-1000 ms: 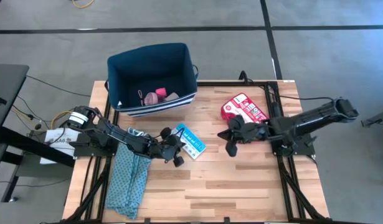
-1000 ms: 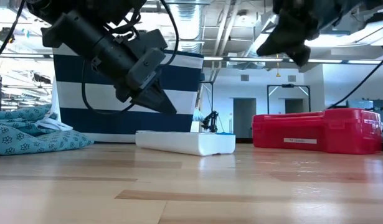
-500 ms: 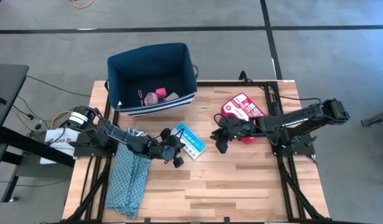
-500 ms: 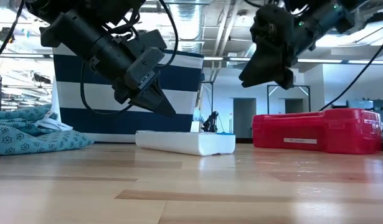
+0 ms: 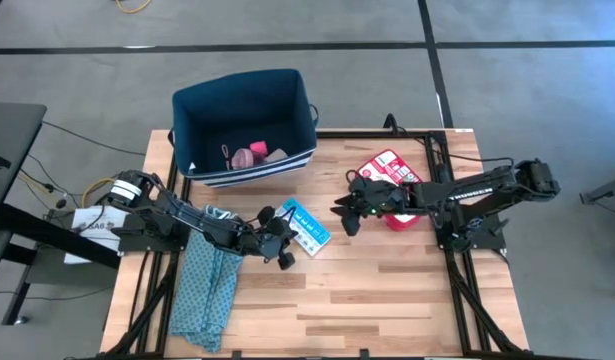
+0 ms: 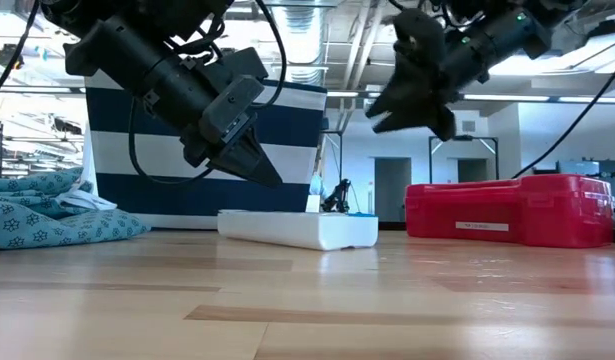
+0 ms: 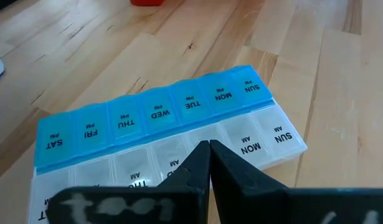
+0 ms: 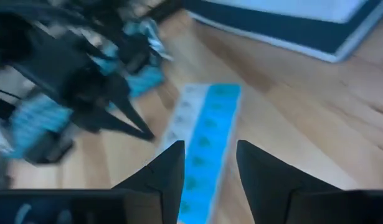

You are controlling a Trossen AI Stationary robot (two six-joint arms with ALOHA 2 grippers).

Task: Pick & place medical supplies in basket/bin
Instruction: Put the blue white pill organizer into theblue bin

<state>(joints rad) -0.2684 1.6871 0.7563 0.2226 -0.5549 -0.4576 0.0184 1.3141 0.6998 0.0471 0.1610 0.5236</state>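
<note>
The blue and white pill organizer strip [image 5: 307, 227] lies flat on the wooden table near the bin's right corner. My left gripper [image 5: 284, 248] is shut, and its tips hover just above the strip's near side [image 7: 208, 148]. My right gripper [image 5: 341, 213] hangs open above the table to the strip's right, with the strip [image 8: 207, 134] ahead of its fingers. The red first-aid case [image 5: 390, 173] lies flat at the far right, partly under my right arm. The navy bin [image 5: 192, 110] holds a pink roll [image 5: 247, 156] and a pink block [image 5: 277, 153].
A teal patterned cloth [image 5: 209, 285] lies at the table's left, under my left arm. The bin stands at the far left edge. Bare wood stretches along the near half of the table [image 5: 367, 300].
My right gripper has moved toward the table's left, away from the red case and toward the pill organizer, and has opened on the way. The left arm and the strip have kept still.
</note>
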